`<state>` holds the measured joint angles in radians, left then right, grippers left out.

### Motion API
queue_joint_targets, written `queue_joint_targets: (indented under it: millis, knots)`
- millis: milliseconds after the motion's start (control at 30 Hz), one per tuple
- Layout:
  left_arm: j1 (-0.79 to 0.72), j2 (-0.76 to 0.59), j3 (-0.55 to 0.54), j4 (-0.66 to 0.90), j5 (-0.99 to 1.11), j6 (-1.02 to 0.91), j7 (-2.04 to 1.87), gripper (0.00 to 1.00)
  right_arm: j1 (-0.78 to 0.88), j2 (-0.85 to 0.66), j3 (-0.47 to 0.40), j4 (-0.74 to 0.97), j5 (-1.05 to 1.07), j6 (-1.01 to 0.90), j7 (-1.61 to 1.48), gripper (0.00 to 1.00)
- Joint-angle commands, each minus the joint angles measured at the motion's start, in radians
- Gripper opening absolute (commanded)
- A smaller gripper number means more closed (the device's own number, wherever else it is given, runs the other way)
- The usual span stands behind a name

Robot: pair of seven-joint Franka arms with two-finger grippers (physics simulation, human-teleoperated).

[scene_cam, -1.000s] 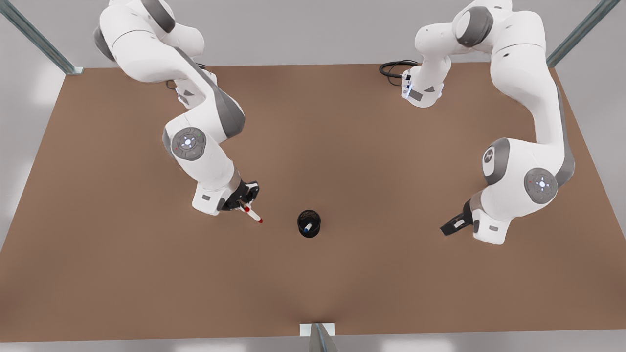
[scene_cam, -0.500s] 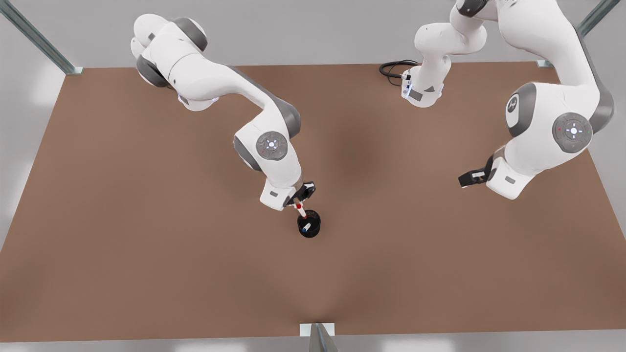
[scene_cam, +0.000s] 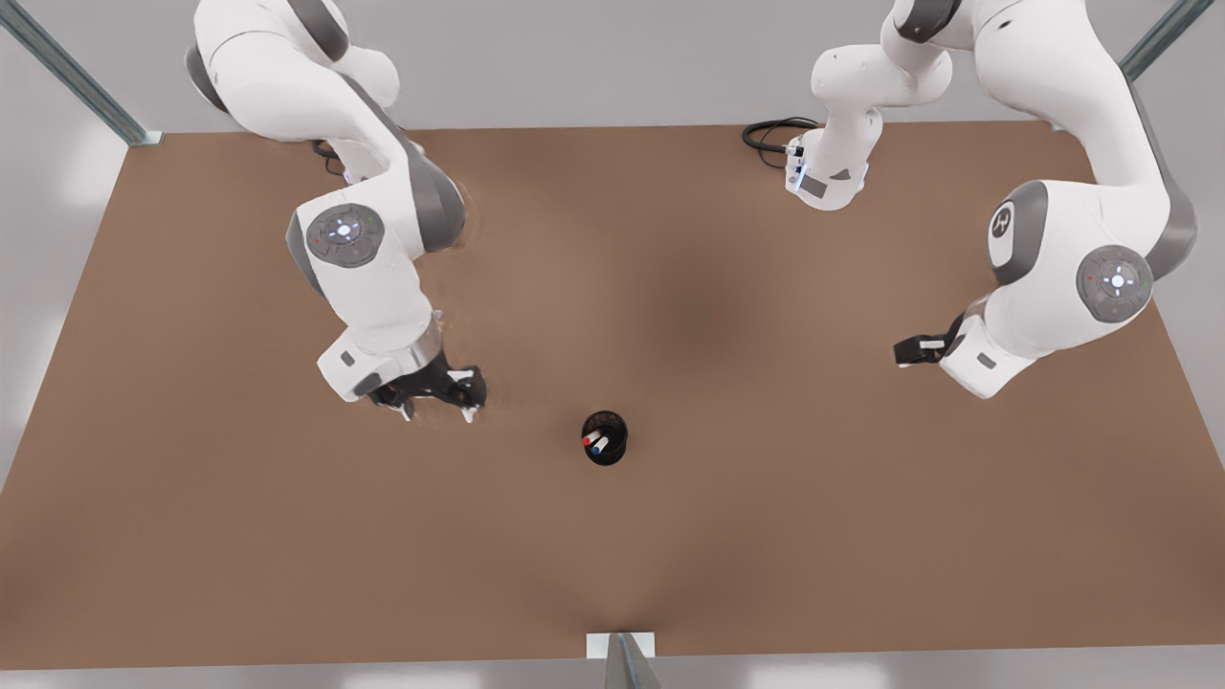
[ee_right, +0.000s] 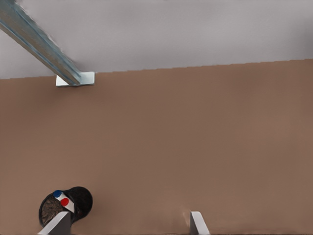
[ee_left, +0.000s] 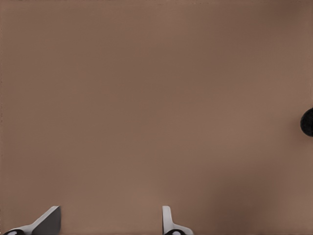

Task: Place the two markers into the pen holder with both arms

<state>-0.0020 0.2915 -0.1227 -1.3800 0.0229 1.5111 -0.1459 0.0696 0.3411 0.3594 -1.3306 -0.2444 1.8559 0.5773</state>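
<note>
Both markers stand in the pen holder (scene_cam: 613, 455), which sits on the brown table (scene_cam: 670, 555) near the middle, toward the camera's edge. The red-capped marker (scene_cam: 588, 440) and the blue-capped marker (scene_cam: 597, 448) lie side by side, touching or nearly so. Their caps are up and lean toward the front view's left against the rim. Each long axis runs steeply upward with a slight tilt, not flat. In the right wrist view the blue cap (ee_right: 57, 194) and red cap (ee_right: 64, 201) poke just above the holder's mouth.

These are likely light, stiff, smooth plastic barrels that would roll if dropped flat. The best hold would be across the white barrel just below the cap, squeezing the narrow width. The holder looks light too and could tip if a marker were levered sideways.

The left pincer (scene_cam: 438, 411) hangs over bare table at the front view's left of the holder, fingers wide apart and empty. The right pincer (scene_cam: 904, 351) waits well apart at the front view's right, also spread wide and empty. I judge the task done.
</note>
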Motion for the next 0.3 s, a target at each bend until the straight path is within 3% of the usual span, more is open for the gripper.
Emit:
queue_joint_targets:
  millis: [0, 33, 67, 100, 167, 267]
  knots:
    - [0.000, -0.002, 0.000, 0.015, 0.005, -0.003, 0.167, 1.00, -0.042, -0.137, -0.186, -0.122, 0.192, -0.049, -0.493, 1.00]
    - [0.000, -0.005, -0.002, 0.016, 0.003, -0.006, 0.167, 1.00, -0.042, -0.168, -0.278, -0.127, 0.224, -0.152, -0.582, 1.00]
    - [0.000, -0.006, -0.003, 0.019, 0.003, -0.008, 0.166, 1.00, -0.045, -0.163, -0.303, -0.128, 0.228, -0.201, -0.594, 1.00]
    - [-0.001, -0.006, -0.002, 0.022, 0.003, -0.008, 0.166, 1.00, -0.044, -0.117, -0.313, -0.090, 0.237, -0.254, -0.593, 1.00]
    - [0.000, -0.003, -0.002, 0.027, 0.003, -0.008, 0.164, 1.00, -0.042, 0.079, -0.310, 0.212, 0.260, -0.382, -0.596, 1.00]
    - [-0.001, -0.002, -0.002, 0.027, 0.005, -0.008, 0.164, 1.00, -0.041, 0.078, -0.307, 0.209, 0.257, -0.373, -0.599, 1.00]
